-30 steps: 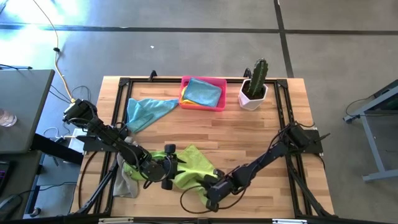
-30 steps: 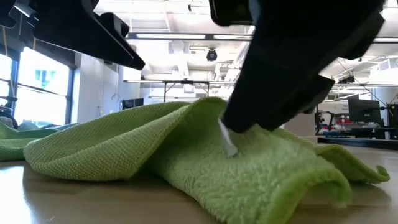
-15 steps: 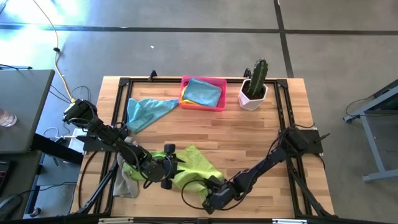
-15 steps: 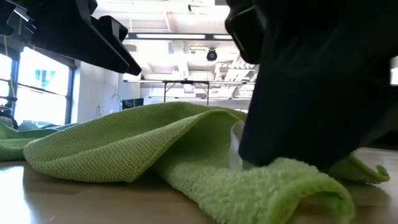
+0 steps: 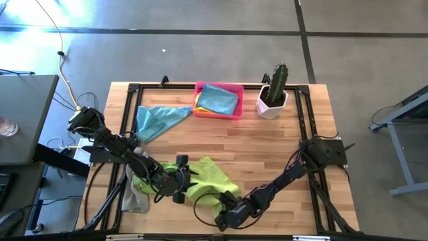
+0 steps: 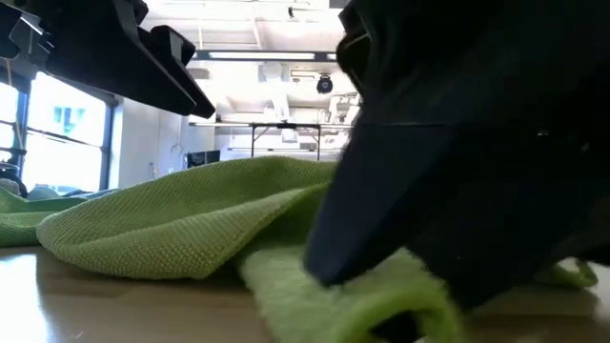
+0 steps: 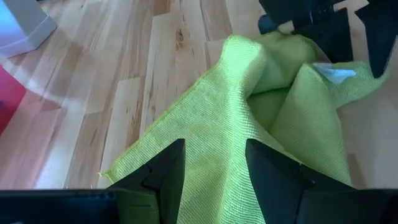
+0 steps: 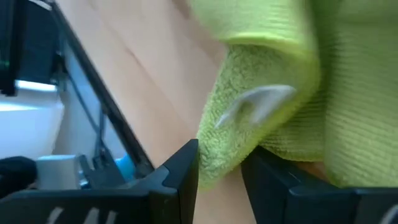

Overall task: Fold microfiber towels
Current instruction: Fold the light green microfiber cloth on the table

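Note:
A lime green towel (image 5: 208, 175) lies crumpled on the wooden table near its front edge; it fills the low view as towel (image 6: 162, 224). My left gripper (image 5: 192, 176) is part open above the towel's left part, seen up close as gripper (image 7: 214, 177). My right gripper (image 5: 222, 213) is part open around the towel's near corner, which carries a white tag (image 8: 255, 99). A light blue towel (image 5: 158, 119) lies spread at the far left. A grey towel (image 5: 136, 198) lies on the table at the near left. My left gripper has nothing between its two fingers, coming slanting down from the table's left. The cloth lies slack on the table. My right gripper has the towel's folded near corner (image 8: 219, 163) by the white tag between its two part open fingers (image 8: 180, 169), not pinched yet. It comes slanting down from the table's right. The corner sits low, at the table top.
A pink tray (image 5: 231, 115) at the far middle holds a blue towel (image 5: 219, 98) over a yellow one. A potted cactus (image 5: 274, 90) stands to the tray's right. Bare wood lies between the tray and the green towel.
My right gripper has rolled about its pointing line and gone down and toward the table's near edge, its open fingers now around the green towel's tagged corner. That corner has been pressed lower; the towel's left part, below my left gripper, has stayed put.

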Controlling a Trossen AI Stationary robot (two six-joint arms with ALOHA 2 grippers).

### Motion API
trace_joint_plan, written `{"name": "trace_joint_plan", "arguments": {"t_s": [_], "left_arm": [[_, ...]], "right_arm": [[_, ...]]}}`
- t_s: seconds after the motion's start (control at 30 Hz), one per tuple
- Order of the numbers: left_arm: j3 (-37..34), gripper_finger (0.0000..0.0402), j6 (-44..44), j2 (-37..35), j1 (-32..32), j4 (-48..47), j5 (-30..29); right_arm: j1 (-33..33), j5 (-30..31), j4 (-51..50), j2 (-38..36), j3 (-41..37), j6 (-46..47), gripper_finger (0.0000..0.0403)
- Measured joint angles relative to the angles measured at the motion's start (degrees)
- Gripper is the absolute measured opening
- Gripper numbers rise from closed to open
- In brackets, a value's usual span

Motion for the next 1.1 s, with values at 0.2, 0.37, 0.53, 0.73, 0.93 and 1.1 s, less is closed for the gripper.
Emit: {"name": "trace_joint_plan", "arguments": {"t_s": [0.2, 0.37, 0.53, 0.73, 0.93, 1.1], "left_arm": [[0.0, 0.0159, -0.6, 0.0, -0.1, -0.2, 0.0], [0.0, 0.0159, -1.3, 0.0, -0.1, -0.2, 0.2], [0.0, 0.0158, -1.3, 0.0, -0.1, -0.2, 1.8], [0.0, 0.0158, -1.3, 0.0, -0.1, 1.0, 4.9], [0.0, 0.0158, 0.5, 0.0, -0.1, 4.5, 4.6], [0.0, 0.0158, 6.4, 0.0, -0.1, 13.8, 3.4]], "right_arm": [[-0.2, 1.4, 2.4, 1.2, 0.1, -1.0, 0.0105], [-0.1, 2.4, 2.1, 1.4, 0.0, -2.6, 0.0045], [-0.3, 2.1, 2.0, 1.3, -0.1, -6.5, 0.0010], [-1.2, 0.0, -3.7, -3.5, -0.2, -13.9, 0.0003], [-3.0, 1.4, -15.0, -11.5, -0.2, -22.1, 0.0001], [-5.2, 2.7, -23.1, -16.2, -0.2, -27.9, 0.0001]]}}
